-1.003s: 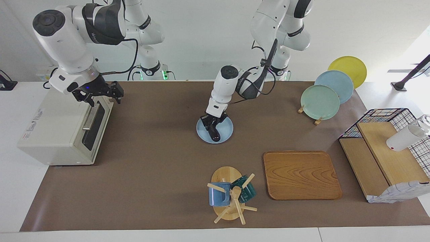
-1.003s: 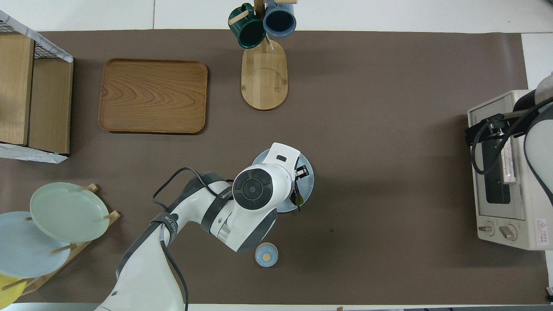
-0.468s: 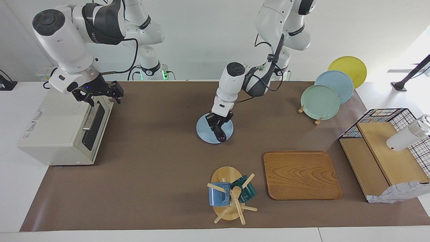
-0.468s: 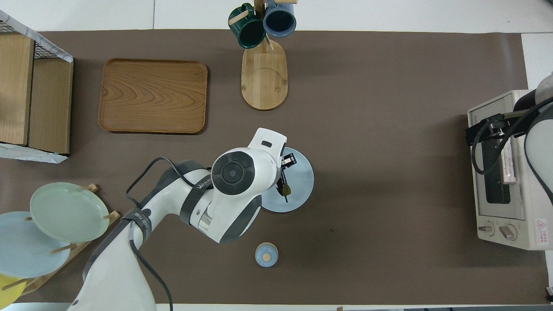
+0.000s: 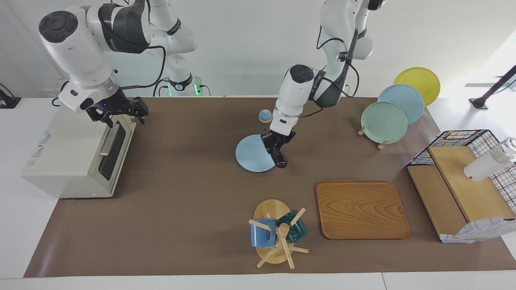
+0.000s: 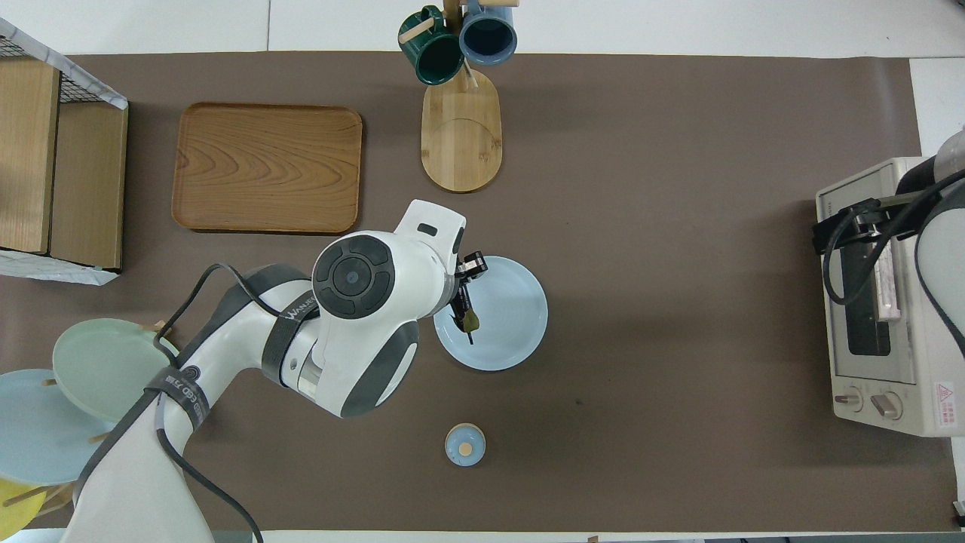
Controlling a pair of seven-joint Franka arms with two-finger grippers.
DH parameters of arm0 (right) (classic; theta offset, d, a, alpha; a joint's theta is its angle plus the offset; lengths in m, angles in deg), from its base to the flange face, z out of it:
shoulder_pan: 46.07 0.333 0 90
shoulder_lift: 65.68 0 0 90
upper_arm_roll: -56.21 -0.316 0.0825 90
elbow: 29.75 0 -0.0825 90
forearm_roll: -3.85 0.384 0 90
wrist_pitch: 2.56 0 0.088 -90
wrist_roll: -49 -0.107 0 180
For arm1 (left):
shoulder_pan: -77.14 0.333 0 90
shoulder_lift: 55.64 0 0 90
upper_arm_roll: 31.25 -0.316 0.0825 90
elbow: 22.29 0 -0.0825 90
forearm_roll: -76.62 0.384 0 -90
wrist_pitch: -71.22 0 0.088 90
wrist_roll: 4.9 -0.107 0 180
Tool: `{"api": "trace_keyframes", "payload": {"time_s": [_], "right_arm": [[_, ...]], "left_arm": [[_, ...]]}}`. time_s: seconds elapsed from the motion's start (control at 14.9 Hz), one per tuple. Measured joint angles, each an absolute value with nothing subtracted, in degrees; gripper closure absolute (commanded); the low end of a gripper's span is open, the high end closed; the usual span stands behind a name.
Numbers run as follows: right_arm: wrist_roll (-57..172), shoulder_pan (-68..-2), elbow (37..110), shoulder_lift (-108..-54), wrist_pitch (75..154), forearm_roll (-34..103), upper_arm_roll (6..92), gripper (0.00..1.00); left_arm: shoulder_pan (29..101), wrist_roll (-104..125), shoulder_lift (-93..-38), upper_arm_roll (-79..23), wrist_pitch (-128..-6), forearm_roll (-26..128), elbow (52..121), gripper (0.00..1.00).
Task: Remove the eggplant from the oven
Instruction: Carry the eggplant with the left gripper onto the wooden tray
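Observation:
The eggplant is dark purple and lies nearly level in my left gripper, which is shut around its middle. It is lifted over the edge of a light blue plate at the side toward the left arm's end. In the overhead view only its green stem tip shows under the left gripper. The cream oven stands at the right arm's end of the table with its dark glass door up. My right gripper waits at the oven's top front edge and also shows in the overhead view.
A small blue lid lies nearer to the robots than the plate. A wooden tray and a mug tree lie farther from the robots. A plate rack and a wire basket stand at the left arm's end.
My left gripper has lifted the eggplant off the blue plate and carried it toward the left arm's end. The right arm has not moved.

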State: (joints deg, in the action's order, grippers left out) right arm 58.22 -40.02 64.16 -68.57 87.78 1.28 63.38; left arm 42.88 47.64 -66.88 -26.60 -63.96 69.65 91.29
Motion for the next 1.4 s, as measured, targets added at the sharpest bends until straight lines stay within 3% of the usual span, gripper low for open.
{"api": "trace_keyframes", "payload": {"time_s": [0.54,1.07,1.4], "right_arm": [[58.2,-40.0,64.1,-68.6,87.8,1.3,63.4,0.00],[58.2,-40.6,64.1,-68.3,87.7,1.3,63.4,0.00],[58.2,-41.1,64.1,-68.1,87.6,1.3,63.4,0.00]], "left_arm": [[50.9,37.0,-68.0,-27.2,-58.7,69.7,86.1,1.00],[53.9,31.9,-69.1,-27.2,-58.0,69.7,84.8,1.00],[64.4,16.5,-70.2,-27.4,-58.0,68.8,83.8,1.00]]}}
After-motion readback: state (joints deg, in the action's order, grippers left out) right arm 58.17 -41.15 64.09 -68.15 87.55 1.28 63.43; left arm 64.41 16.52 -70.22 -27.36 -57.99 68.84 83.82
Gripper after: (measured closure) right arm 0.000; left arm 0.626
